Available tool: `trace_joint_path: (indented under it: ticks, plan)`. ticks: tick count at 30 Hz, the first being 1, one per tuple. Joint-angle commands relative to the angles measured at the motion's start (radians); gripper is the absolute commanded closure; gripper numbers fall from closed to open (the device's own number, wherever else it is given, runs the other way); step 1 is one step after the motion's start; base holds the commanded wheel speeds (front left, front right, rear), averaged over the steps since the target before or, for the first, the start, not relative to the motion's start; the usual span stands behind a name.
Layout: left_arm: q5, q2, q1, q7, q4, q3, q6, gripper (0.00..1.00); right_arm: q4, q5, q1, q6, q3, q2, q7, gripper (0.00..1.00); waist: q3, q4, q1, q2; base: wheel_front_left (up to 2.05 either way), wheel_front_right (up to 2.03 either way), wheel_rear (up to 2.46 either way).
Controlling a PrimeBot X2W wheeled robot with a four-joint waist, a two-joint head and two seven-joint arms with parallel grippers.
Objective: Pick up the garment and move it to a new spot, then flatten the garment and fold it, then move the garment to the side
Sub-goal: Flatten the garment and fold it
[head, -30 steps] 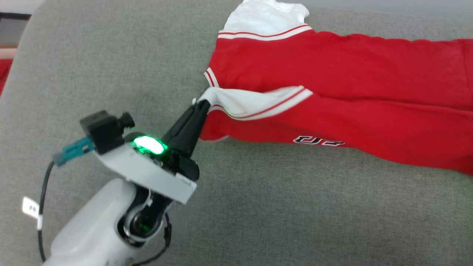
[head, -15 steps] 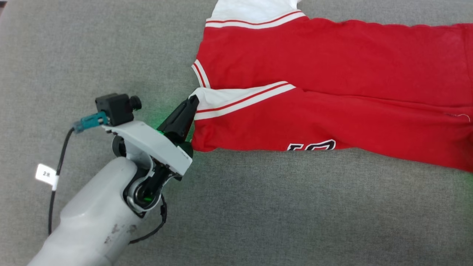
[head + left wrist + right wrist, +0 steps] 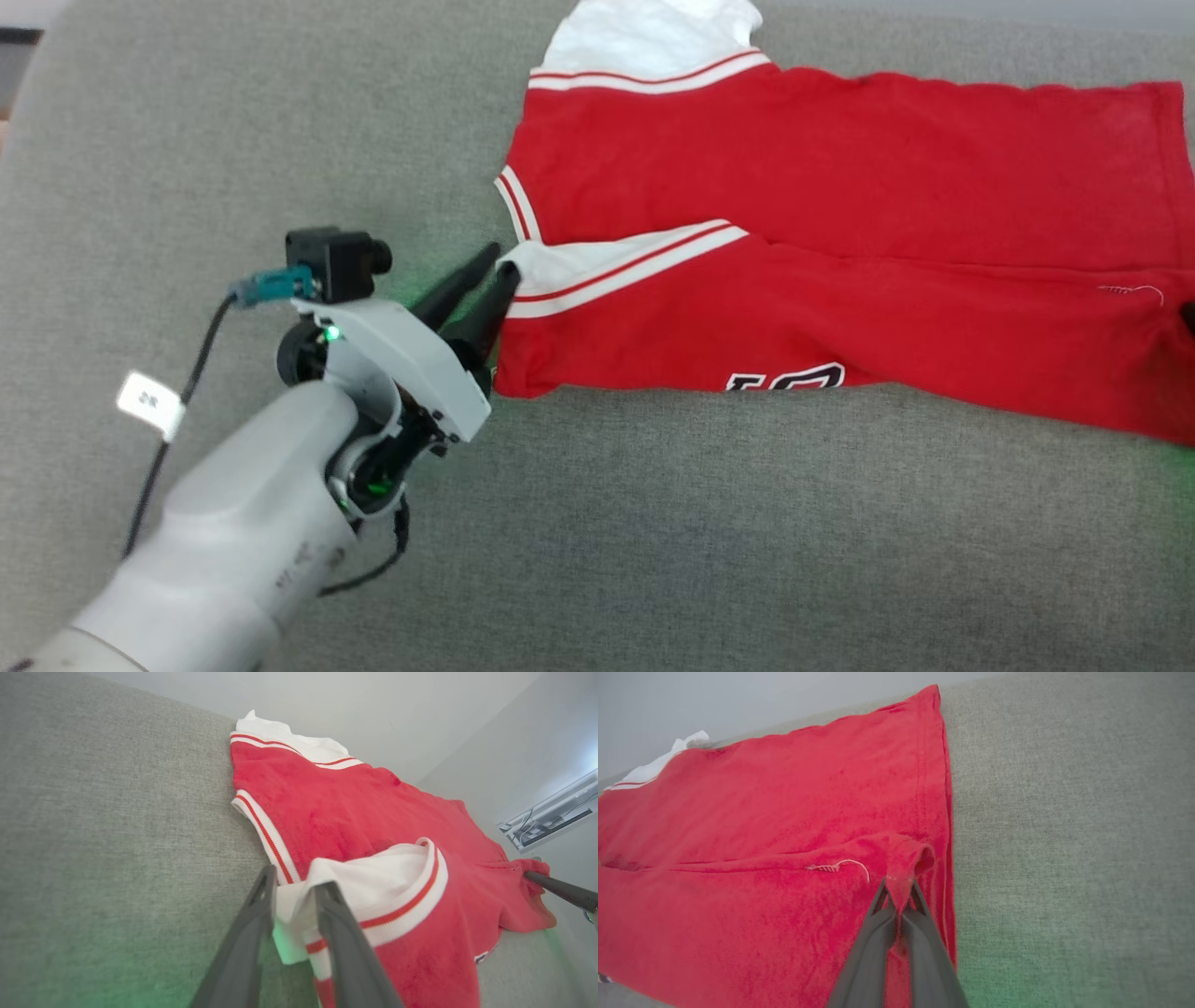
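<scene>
The garment (image 3: 840, 233), a red jersey with white sleeves and striped trim, lies spread on a grey fabric surface and is folded lengthwise, with part of its black-and-white lettering (image 3: 784, 378) showing at the near edge. My left gripper (image 3: 499, 259) is open at the garment's left end. In the left wrist view the folded-over white sleeve (image 3: 373, 882) lies loosely between the left gripper's (image 3: 297, 879) spread fingers. In the right wrist view my right gripper (image 3: 899, 884) is shut on a pinch of the red hem (image 3: 903, 858) at the garment's (image 3: 761, 812) other end.
The grey upholstered surface (image 3: 653, 523) stretches wide in front of and left of the garment. Its rounded corner is at the upper left (image 3: 56, 56). A dark finger of the right gripper (image 3: 560, 891) reaches in at the garment's far corner in the left wrist view.
The left gripper has lowered the white sleeve onto the garment and opened its fingers, which were shut on the sleeve before. The head camera has shifted slightly.
</scene>
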Motion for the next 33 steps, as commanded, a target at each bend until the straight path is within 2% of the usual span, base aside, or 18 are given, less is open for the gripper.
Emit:
trace_joint_path:
  ticks: [1,7,14,20,25,29,33]
  plan:
    - [-0.004,0.008,-0.02,0.008,-0.005,-0.005,0.002,0.0,-0.002,0.012,0.009,-0.001,0.004,-0.002,-0.008,0.0,-0.019,0.006,0.0,0.0,0.0,0.0,0.0]
    - [-0.004,0.071,-0.113,0.128,-0.034,-0.068,0.002,0.0,-0.016,0.018,0.041,-0.001,-0.017,-0.017,-0.037,0.0,-0.075,0.021,0.0,0.0,0.0,0.0,0.0]
    - [0.039,0.141,-0.243,0.37,-0.065,-0.158,0.005,0.0,-0.057,0.008,0.076,-0.001,-0.061,-0.024,-0.051,0.0,-0.119,0.029,0.0,0.0,0.0,0.0,0.0]
    - [-0.029,0.175,-0.292,0.637,-0.149,-0.199,0.061,0.0,-0.101,0.005,0.106,-0.001,-0.081,-0.014,-0.039,0.0,-0.133,0.027,0.0,0.0,0.0,0.0,0.0]
    - [-0.101,0.197,-0.269,0.847,-0.238,-0.249,0.127,0.0,-0.136,-0.006,0.124,-0.001,-0.092,0.008,-0.032,0.0,-0.119,0.018,0.0,0.0,0.0,0.0,0.0]
    - [-0.15,0.191,-0.236,0.912,-0.266,-0.262,0.167,0.0,-0.148,-0.008,0.105,-0.001,-0.084,0.021,-0.028,0.0,-0.091,-0.001,0.0,0.0,0.0,0.0,0.0]
    - [-0.171,0.184,-0.213,0.912,-0.249,-0.261,0.176,0.0,-0.148,-0.005,0.083,-0.001,-0.077,0.021,-0.033,0.0,-0.059,-0.025,0.0,0.0,0.0,0.0,0.0]
